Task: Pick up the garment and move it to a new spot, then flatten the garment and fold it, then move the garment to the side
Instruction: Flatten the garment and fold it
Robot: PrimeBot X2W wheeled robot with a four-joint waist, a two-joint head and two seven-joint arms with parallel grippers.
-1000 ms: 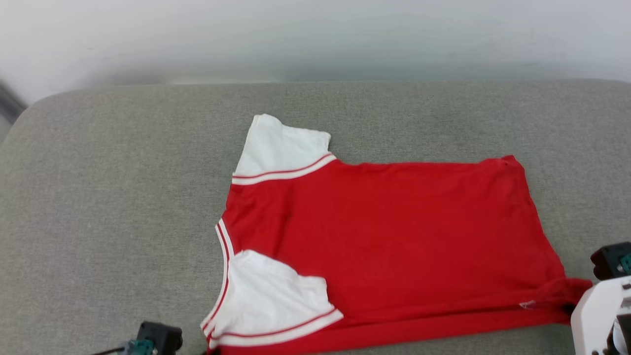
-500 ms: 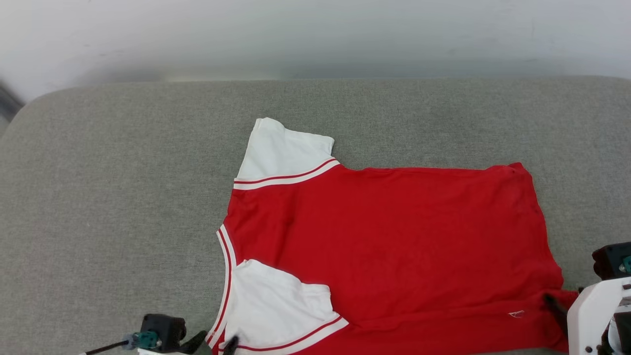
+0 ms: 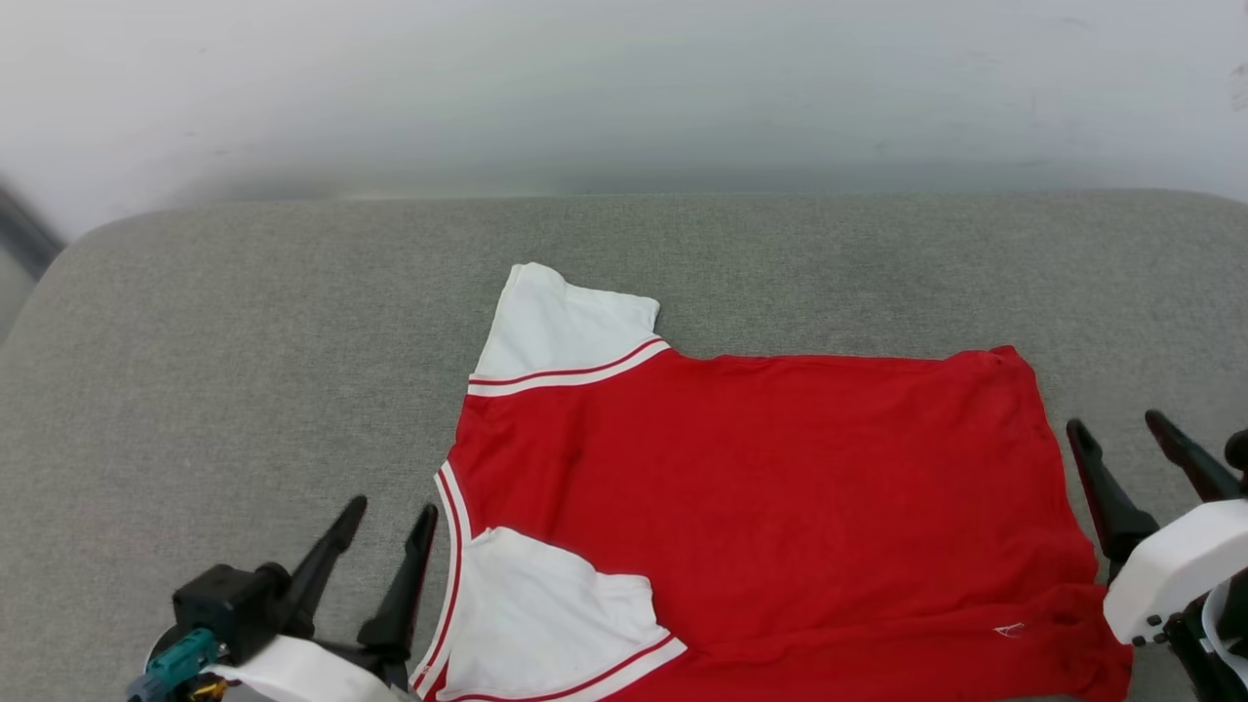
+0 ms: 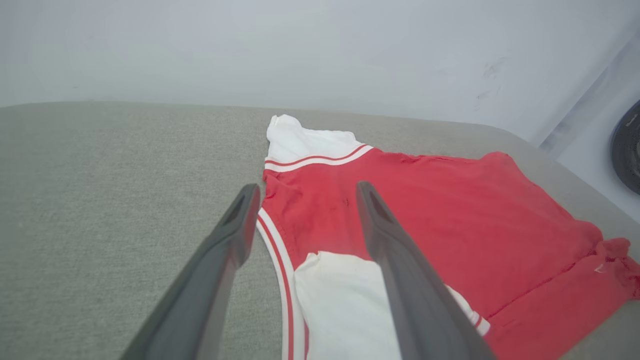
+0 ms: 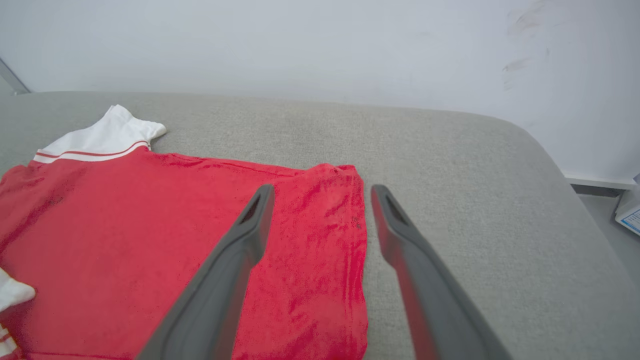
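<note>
Grey woven cushion [image 3: 244,341] under a pale wall [image 3: 624,88], with the garment [image 3: 780,487] spread across its middle and right, plain red side up (no lettering to be seen). Lay with the striped collar [image 3: 450,546] toward the robot's left and the hem [image 3: 1058,468] toward its right, the far sleeve [image 3: 570,327] flat on the cushion and the near sleeve [image 3: 546,624] apparently doubled back onto the red body. Showed a bunched ridge [image 3: 975,639] along the near edge, close to the hem corner.

Found the left gripper [image 3: 392,507] just beside the collar, fingers wide apart and holding nothing; straddled the striped trim in the left wrist view. Found the right gripper [image 3: 1113,422] just beside the hem, likewise spread and empty, with the hem edge running between its fingers in the right wrist view. Found both raised well above the cloth.

Judged the move to a new spot and the flattening as done and the folding as the step in hand, not yet complete. Called next for a pinch at each end of the far edge, one at the sleeve and one at the hem corner, then an even move toward the robot to fold that side in over the body. Needed a shallow bite into the cloth alone, without snagging the cushion weave, and matched tension from both arms to avoid fresh wrinkles in the fold.
</note>
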